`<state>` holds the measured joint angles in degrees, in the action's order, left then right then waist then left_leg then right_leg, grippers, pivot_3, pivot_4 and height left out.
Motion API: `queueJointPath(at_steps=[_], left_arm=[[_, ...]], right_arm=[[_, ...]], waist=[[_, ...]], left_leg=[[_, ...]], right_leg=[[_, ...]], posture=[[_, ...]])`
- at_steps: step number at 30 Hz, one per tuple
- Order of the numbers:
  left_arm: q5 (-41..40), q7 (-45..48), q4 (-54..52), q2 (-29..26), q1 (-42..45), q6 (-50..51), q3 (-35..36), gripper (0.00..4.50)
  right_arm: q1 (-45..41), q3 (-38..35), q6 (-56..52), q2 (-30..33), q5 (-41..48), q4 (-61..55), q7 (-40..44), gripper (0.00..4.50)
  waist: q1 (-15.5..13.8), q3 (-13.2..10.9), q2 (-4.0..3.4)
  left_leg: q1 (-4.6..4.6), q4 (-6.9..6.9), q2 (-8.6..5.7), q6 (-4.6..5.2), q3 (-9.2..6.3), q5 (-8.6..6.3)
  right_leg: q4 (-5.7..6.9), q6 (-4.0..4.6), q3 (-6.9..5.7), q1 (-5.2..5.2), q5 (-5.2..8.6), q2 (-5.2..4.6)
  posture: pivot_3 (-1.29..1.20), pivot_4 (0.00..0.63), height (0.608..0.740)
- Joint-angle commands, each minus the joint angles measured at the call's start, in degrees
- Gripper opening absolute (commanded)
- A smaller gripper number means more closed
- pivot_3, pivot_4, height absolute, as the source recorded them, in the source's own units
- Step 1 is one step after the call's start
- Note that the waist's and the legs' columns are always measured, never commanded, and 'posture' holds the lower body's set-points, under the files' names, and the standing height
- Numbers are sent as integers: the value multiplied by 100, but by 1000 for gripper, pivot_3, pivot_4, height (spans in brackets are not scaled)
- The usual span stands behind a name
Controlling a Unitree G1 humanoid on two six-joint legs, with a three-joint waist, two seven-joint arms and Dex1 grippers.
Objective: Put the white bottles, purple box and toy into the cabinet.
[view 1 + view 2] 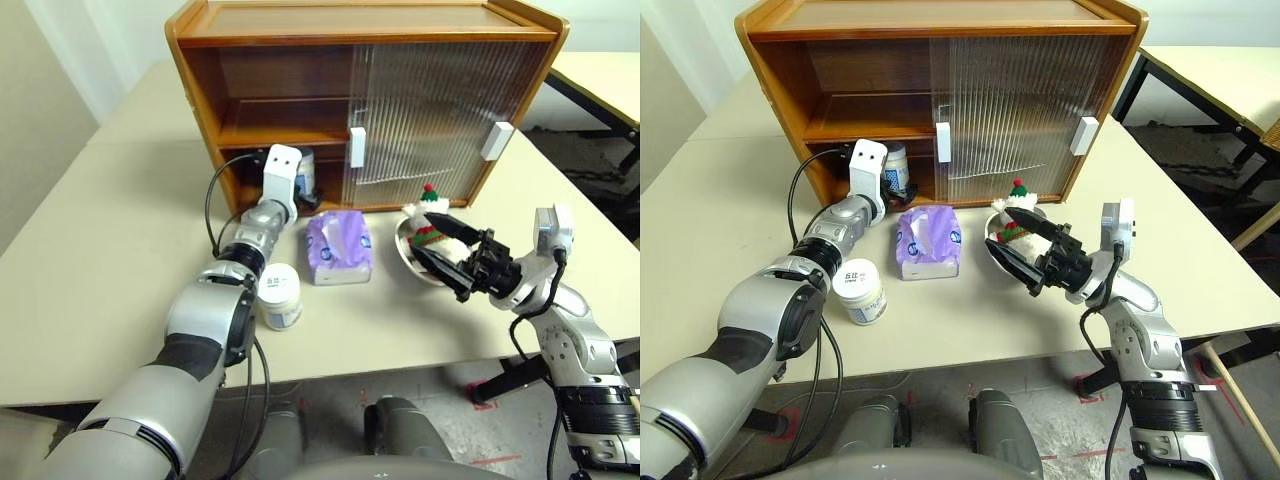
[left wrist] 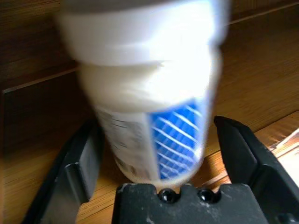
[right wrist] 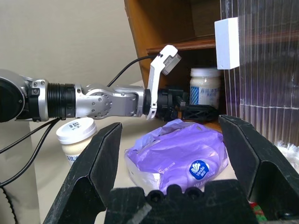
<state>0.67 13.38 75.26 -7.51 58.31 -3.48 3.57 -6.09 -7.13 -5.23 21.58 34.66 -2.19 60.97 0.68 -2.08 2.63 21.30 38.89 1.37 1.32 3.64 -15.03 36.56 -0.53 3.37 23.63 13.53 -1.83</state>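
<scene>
So you've got one short white plastic jar [image 2: 149,93] on the honey-brown wooden cabinet [image 1: 200,60]'s bottom shelf between the left gripper [image 2: 159,154]'s spread fingers, untouched, while the second jar [image 1: 279,296] near the desk's front edge, lilac tissue pack [image 1: 339,248] and plush snowman [image 1: 431,215] wait, right gripper [image 1: 447,252] wide open, empty.

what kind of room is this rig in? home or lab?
Probably a lab or office test room, not a home: plain beige tables pushed together, a second black-legged table behind, a bare concrete floor with red tape marks, and a cabinet staged as a prop.

Lab-like room: bare beige tables [image 1: 90,250]
</scene>
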Motion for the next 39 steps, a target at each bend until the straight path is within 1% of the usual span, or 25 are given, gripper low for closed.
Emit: queueJointPath(at_steps=[1, 11, 16, 21, 25, 30, 32, 34, 39], left_arm=[[56, 48, 50, 24, 102, 74, 46, 4475], [-27, 248, -82, -80, -55, 92, 128, 4475], [-58, 615, -334, -109, -262, 19, 97, 4475], [-191, 1200, -873, -209, -521, 121, 98, 4475], [-272, 1449, -1410, -339, -748, 473, 71, 4475], [-400, 1581, -2375, -491, -1219, 1001, 62, 4475], [-452, 1586, -2761, -536, -1408, 1184, 75, 4099], [-509, 1560, -3084, -576, -1562, 1368, 97, 3541], [-525, 1296, -3519, -595, -1742, 1578, 105, 1592]], right_arm=[[18, 65, -101, 29, 22, -198, -64, 4500], [-84, 109, -244, 16, 23, -272, -129, 4500], [-163, 189, -214, 2, 3, -133, -37, 4500], [-319, 270, -203, -52, 21, 34, 82, 4500], [-435, 293, -161, -96, -11, 193, 177, 4500], [-518, 301, -90, -120, -55, 367, 286, 4500], [-527, 310, -32, -128, -85, 454, 349, 4500], [-537, 317, 27, -138, -106, 541, 411, 4500], [-567, 345, 125, -154, -147, 678, 531, 4500]], waist=[[1, 0, 0], [-6, 0, 0], [-8, 0, 0], [-20, 1, 0], [-21, 0, 0], [-24, 1, -1], [-31, 1, -1], [-37, 1, 0], [-66, 1, -1]], left_leg=[[-1, 1, 0, 0, 0, 0], [-5, 4, -7, 0, 0, 0], [-5, 4, -7, 0, -2, 0], [-6, 4, -8, 1, -3, 1], [-5, 5, -7, 2, -5, 2], [-6, 5, 16, 3, -5, 2], [-6, 5, 19, 7, -5, 4], [-6, 5, 20, 6, -5, 4], [-8, 6, 20, 6, -5, 3]], right_leg=[[3, 0, 1, -1, 0, 0], [15, 0, 2, -1, 0, 0], [14, 0, 3, -1, 0, 0], [17, 0, 3, -1, 0, 0], [19, 0, 4, -1, 0, -2], [22, 0, 5, -1, 0, -2], [22, 1, 5, -1, 0, -2], [23, 1, 5, -1, 0, -2], [25, 1, 4, -1, -1, -3]], posture=[[14, 0, 740], [31, 0, 740], [44, 0, 740], [61, 0, 740], [73, 0, 740], [78, 0, 740], [81, 0, 740], [84, 0, 740], [83, 0, 740]])
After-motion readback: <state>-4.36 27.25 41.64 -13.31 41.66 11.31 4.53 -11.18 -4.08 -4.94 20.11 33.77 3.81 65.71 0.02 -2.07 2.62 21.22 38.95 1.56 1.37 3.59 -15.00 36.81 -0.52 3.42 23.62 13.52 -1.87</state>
